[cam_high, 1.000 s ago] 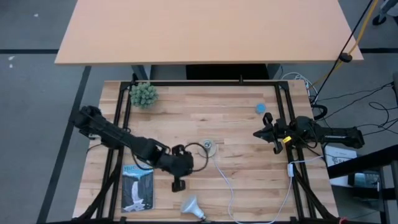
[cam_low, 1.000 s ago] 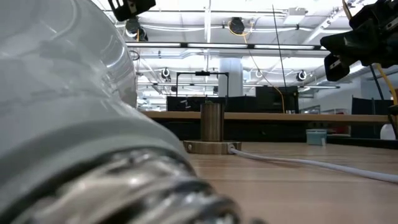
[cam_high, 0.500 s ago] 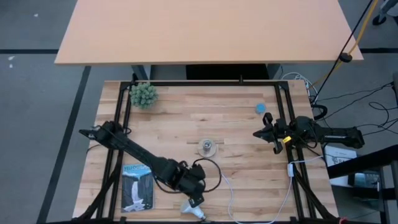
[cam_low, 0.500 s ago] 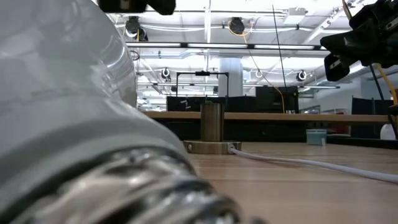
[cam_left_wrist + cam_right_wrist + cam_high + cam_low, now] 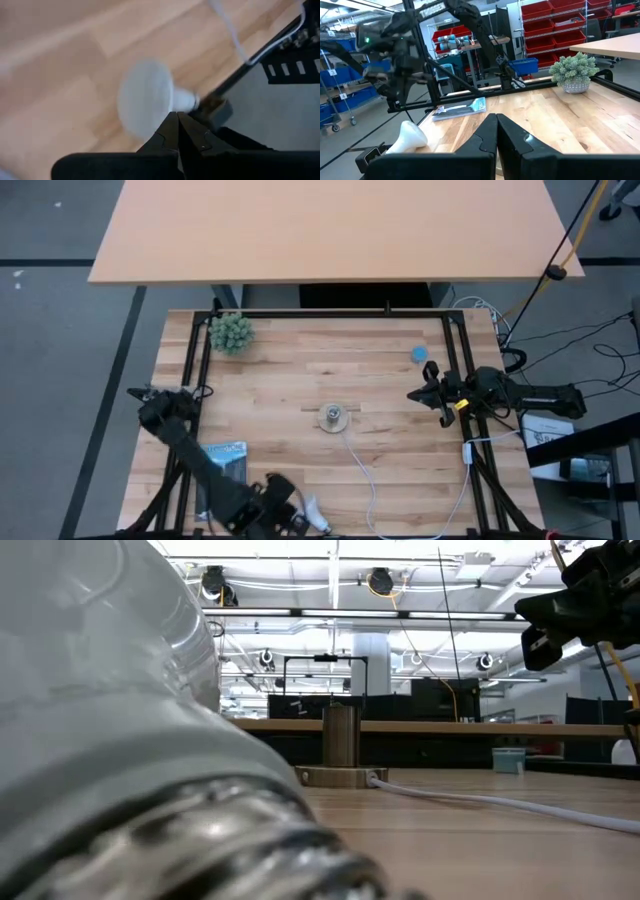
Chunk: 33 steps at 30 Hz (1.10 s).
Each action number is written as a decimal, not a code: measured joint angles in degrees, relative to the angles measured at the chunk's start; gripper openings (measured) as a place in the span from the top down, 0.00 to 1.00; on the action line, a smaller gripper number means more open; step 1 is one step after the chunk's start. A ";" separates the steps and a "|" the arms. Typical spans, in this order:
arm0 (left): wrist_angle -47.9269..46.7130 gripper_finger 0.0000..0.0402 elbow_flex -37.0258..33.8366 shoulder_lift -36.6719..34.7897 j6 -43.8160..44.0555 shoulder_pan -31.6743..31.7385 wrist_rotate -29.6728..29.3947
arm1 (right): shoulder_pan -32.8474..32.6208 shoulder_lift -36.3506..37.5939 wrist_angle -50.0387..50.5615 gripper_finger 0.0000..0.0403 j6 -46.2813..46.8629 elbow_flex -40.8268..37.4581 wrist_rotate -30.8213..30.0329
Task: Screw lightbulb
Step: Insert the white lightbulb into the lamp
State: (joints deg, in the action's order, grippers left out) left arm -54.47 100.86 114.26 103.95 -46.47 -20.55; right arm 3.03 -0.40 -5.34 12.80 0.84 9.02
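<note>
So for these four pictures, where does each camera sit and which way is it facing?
High view: above the table, looking straight down; both arms show, the left claw by the lightbulb, the right claw at the right side.
Low view: at table-top height, looking across at the socket; the bulb fills the foreground.
Left wrist view: looking past its shut fingers at the bulb.
Right wrist view: looking across the table past its shut fingers at the plant.
All four views show the lightbulb.

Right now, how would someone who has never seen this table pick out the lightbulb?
Go to the near edge of the wooden table, beside the blue leaflet, where the left end effector is. The lightbulb lies there on its side: a white dome narrowing to a grey screw base, unlike the metal socket with a white cord at the table's centre.
</note>
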 joint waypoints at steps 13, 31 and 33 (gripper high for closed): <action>7.65 1.00 0.00 10.72 6.92 -0.99 8.44 | 0.00 0.00 0.00 1.00 0.00 0.00 0.02; -4.78 1.00 -0.02 10.29 -7.26 9.33 -0.53 | -0.02 0.00 0.00 1.00 0.00 0.00 0.02; -7.49 1.00 -0.02 9.77 -5.44 8.24 -0.59 | 0.00 0.00 0.02 1.00 0.00 0.00 0.02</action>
State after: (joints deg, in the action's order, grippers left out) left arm -61.96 100.84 124.03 98.50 -38.23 -21.14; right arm 3.03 -0.40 -5.32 12.80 0.84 9.04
